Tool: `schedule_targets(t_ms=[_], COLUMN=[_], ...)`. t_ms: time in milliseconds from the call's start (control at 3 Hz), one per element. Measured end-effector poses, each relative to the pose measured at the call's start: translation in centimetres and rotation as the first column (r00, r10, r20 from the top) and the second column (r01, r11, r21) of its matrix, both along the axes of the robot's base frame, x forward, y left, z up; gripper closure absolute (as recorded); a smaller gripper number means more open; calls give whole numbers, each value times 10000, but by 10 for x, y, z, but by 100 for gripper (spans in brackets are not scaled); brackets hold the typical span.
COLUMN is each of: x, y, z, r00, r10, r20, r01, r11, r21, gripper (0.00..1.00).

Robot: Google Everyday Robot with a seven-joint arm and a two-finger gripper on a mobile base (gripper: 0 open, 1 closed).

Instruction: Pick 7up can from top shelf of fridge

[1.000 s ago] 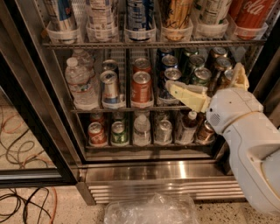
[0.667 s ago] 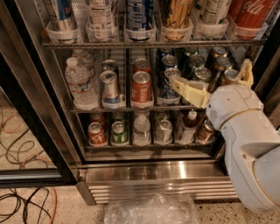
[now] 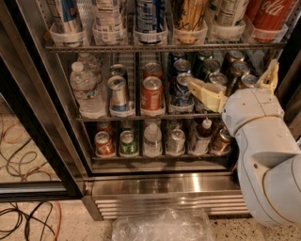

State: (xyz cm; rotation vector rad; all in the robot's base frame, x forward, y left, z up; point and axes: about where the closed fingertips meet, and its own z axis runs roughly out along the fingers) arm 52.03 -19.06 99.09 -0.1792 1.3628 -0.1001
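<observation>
The fridge (image 3: 42,136) stands open, and its top shelf (image 3: 164,47) runs along the upper edge of the camera view with tall cans in clear cup holders. The 7up can (image 3: 228,12) sits second from the right, next to the red Coca-Cola can (image 3: 273,14). Only its lower part with the white text panel shows. My gripper (image 3: 230,73) is open and empty. It hovers in front of the middle shelf at the right, below the 7up can, with one cream finger (image 3: 204,92) pointing left and the other finger (image 3: 269,75) pointing up.
Water bottles (image 3: 87,89) and short cans, one of them red (image 3: 152,94), fill the middle rack. More short cans and small bottles stand on the lower rack (image 3: 160,141). The steel louvred base (image 3: 164,193), a clear plastic bag (image 3: 162,226) and floor cables (image 3: 23,216) lie below.
My gripper has risen a little toward the top shelf and shifted slightly right. The cans have not moved.
</observation>
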Motion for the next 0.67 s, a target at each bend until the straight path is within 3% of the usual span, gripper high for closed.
schedule_targets(t_ms=[667], x=[5], y=[9], z=[20], r00=[9977], r10=[409], r20=[532], r01=[-484], r11=[9878], r21=[1477], gripper=[0])
